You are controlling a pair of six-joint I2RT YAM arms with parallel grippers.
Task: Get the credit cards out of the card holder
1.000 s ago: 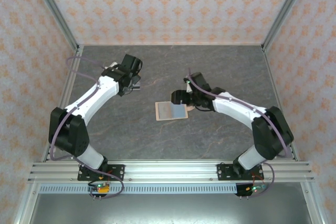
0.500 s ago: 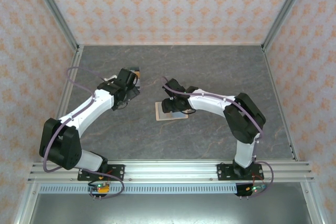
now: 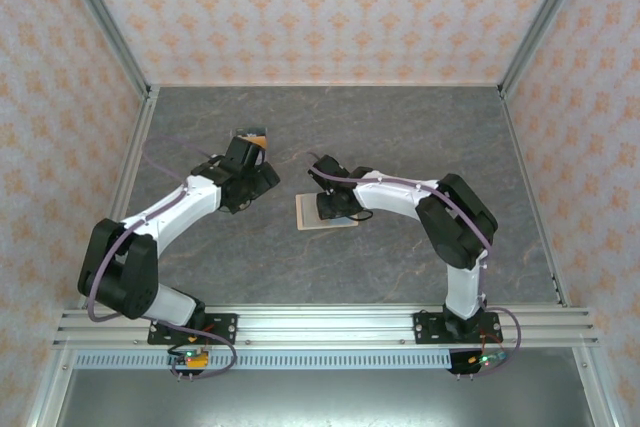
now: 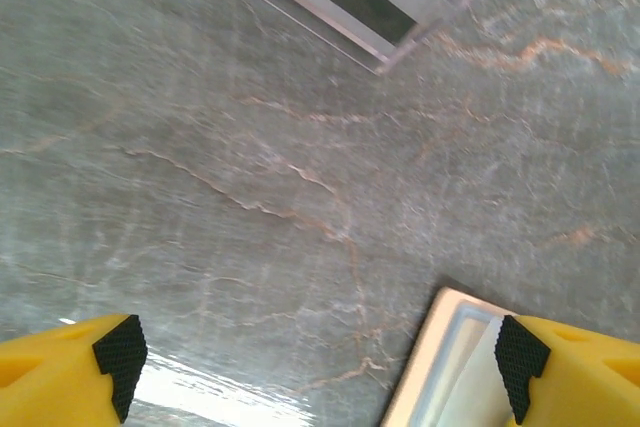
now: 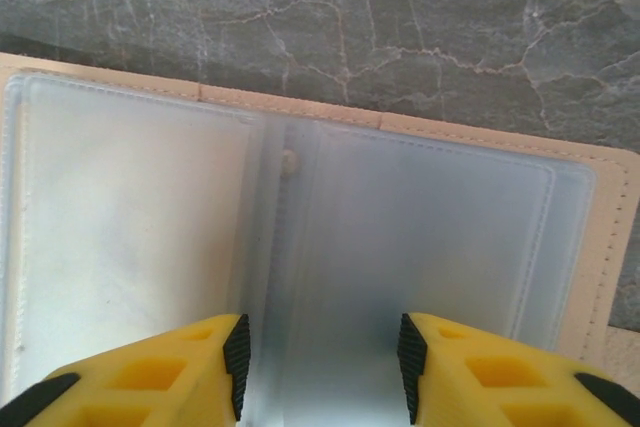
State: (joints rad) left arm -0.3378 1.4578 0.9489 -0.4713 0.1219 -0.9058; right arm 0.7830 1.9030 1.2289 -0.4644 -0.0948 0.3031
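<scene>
Holder [image 3: 308, 214]: spread open, mid-frame.
Right gripper [image 5: 320, 362]: part-open, low over holder, perhaps touching.
Left gripper [image 4: 320, 359]: wide open, over table [image 4: 250, 147].

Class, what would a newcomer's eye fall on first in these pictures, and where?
The card holder, spread open in the middle with pale clear pockets, strikes first. The right tool hangs over its fold, yellow fingers apart. The left tool, wide open, hangs over the grey marbled table to its left.

Place: a robot lab box
Walls: flowery paper walls [image 3: 300, 17] left, right and far
Frame: shiny metal bars [image 3: 105, 22]
Near edge: two robot arms [image 3: 180, 202] bolted on a rail [image 3: 330, 327]
</scene>
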